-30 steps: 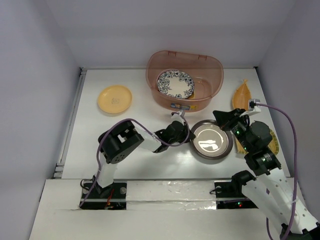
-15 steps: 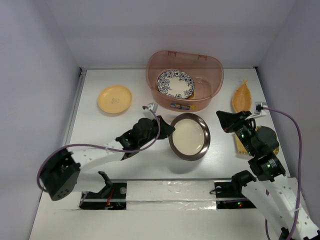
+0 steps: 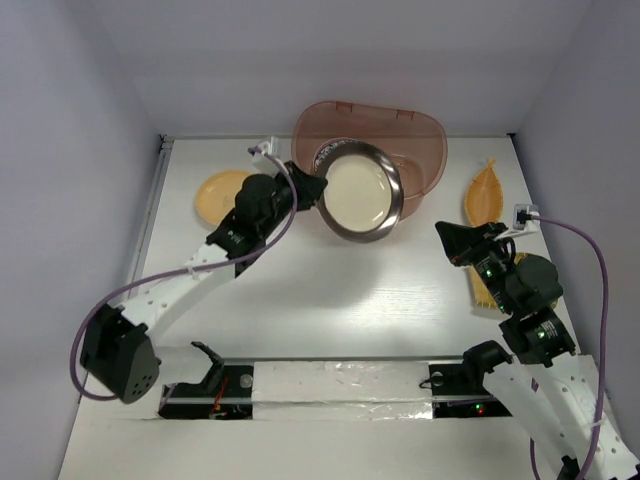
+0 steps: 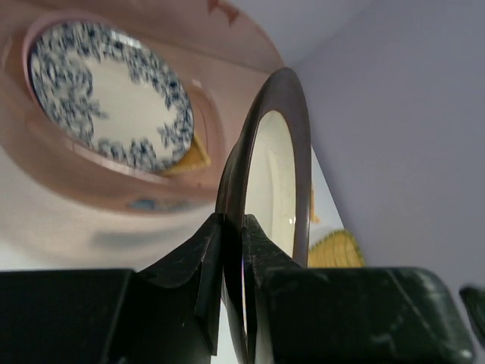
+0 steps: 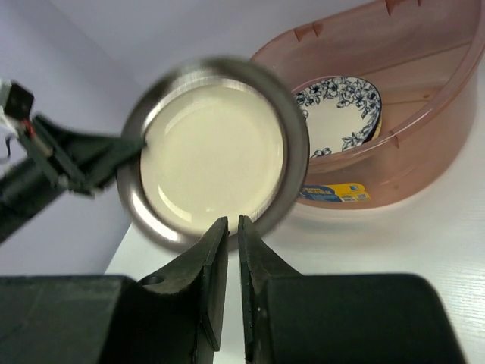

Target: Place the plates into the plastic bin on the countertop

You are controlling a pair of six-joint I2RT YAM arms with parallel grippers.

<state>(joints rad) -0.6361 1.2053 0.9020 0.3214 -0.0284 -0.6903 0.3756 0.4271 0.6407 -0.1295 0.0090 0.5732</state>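
Left wrist: my left gripper (image 4: 233,227) pinches the metal plate (image 4: 274,174) by its rim, right gripper (image 5: 233,227) is pressed together. Stiff, slick, I'd squeeze firmly.

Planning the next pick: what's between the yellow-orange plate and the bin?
In the top view, the left gripper, shut on the metal plate, sits between the yellow-orange plate and the bin.

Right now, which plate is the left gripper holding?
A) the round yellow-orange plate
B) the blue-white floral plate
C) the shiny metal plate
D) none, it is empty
C: the left gripper pinches the rim of the shiny metal plate, which is tilted over the front of the plastic bin; the floral plate lies inside the bin.
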